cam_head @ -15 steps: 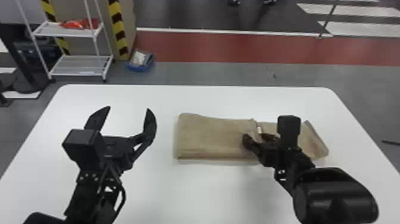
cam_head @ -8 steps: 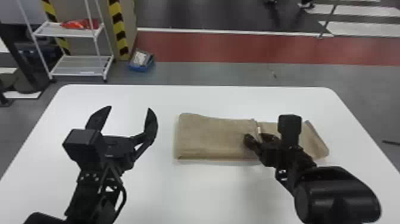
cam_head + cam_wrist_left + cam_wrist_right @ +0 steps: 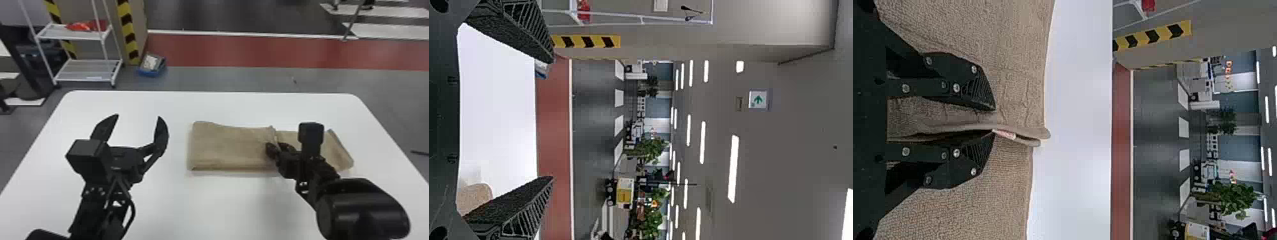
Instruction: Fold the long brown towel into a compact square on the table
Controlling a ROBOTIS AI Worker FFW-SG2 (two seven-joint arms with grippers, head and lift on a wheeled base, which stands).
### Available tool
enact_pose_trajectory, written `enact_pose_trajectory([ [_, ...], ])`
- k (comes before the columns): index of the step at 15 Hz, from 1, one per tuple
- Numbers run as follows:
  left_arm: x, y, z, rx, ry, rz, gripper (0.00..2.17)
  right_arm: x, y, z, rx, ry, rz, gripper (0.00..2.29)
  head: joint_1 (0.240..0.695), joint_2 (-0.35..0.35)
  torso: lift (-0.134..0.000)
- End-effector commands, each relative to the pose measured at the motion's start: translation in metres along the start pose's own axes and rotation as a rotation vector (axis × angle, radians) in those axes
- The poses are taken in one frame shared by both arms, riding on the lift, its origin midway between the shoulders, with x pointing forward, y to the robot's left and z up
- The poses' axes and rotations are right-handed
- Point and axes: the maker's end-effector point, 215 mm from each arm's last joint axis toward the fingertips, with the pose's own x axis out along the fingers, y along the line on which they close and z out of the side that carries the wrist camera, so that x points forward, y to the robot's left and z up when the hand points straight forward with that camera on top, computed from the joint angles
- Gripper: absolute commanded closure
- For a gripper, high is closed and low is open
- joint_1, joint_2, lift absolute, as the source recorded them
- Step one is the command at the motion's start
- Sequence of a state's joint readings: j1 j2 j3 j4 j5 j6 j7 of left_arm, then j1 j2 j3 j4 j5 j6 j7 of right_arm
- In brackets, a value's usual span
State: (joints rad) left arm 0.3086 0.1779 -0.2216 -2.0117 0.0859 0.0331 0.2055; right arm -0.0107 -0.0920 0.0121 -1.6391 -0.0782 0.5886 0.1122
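Observation:
The brown towel (image 3: 233,148) lies partly folded on the white table, a thicker folded part at left and a thinner flap at right under my right arm. My right gripper (image 3: 281,148) is at the folded part's right edge. In the right wrist view, the fingers of my right gripper (image 3: 990,125) stand a little apart on either side of the towel's raised hem (image 3: 1023,135), which carries a small tag. My left gripper (image 3: 139,119) stands wide open over the table, left of the towel. In the left wrist view, my left gripper (image 3: 551,117) holds nothing; a towel corner (image 3: 474,197) shows beside one finger.
The white table (image 3: 153,103) has bare surface around the towel. On the floor beyond its back edge stand a white shelf rack (image 3: 86,70) with a red item on it and a blue bin (image 3: 153,67).

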Motion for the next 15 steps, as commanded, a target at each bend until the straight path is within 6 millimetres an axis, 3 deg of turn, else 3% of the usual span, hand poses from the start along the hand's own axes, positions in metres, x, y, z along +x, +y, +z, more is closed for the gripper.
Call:
enact_pose_trajectory([
  [1,0.0,-0.001,0.002,-0.001,-0.004,-0.001,0.05,-0.001,0.0,-0.002,0.001,0.003,0.0,0.94,0.695,-0.063,-0.116],
  [2,-0.001,0.0,0.002,-0.002,-0.002,0.0,0.05,-0.002,0.0,0.002,0.0,-0.004,0.001,1.07,0.695,-0.063,-0.116],
  [6,-0.003,0.0,0.001,-0.002,0.001,0.0,0.05,-0.011,0.007,0.014,-0.004,-0.032,0.01,1.09,0.695,-0.062,-0.116],
  [9,-0.003,0.0,0.0,-0.003,0.004,0.001,0.05,-0.035,0.02,0.036,-0.012,-0.071,0.028,1.09,0.695,-0.056,-0.116],
  [10,-0.004,0.001,-0.002,-0.002,0.006,0.003,0.05,-0.047,0.016,0.052,-0.011,-0.095,0.021,1.09,0.695,-0.053,-0.116],
  [12,-0.006,0.003,-0.002,-0.003,0.008,0.007,0.05,-0.068,-0.014,0.073,0.007,-0.116,-0.029,1.09,0.695,-0.049,-0.116],
  [13,-0.007,0.008,0.001,0.001,0.004,0.012,0.05,-0.074,-0.036,0.07,0.023,-0.103,-0.061,1.09,0.695,-0.06,-0.116],
  [15,-0.008,0.009,0.0,0.0,0.006,0.014,0.05,-0.07,-0.054,0.055,0.061,-0.052,-0.064,1.08,0.695,-0.087,-0.116],
])
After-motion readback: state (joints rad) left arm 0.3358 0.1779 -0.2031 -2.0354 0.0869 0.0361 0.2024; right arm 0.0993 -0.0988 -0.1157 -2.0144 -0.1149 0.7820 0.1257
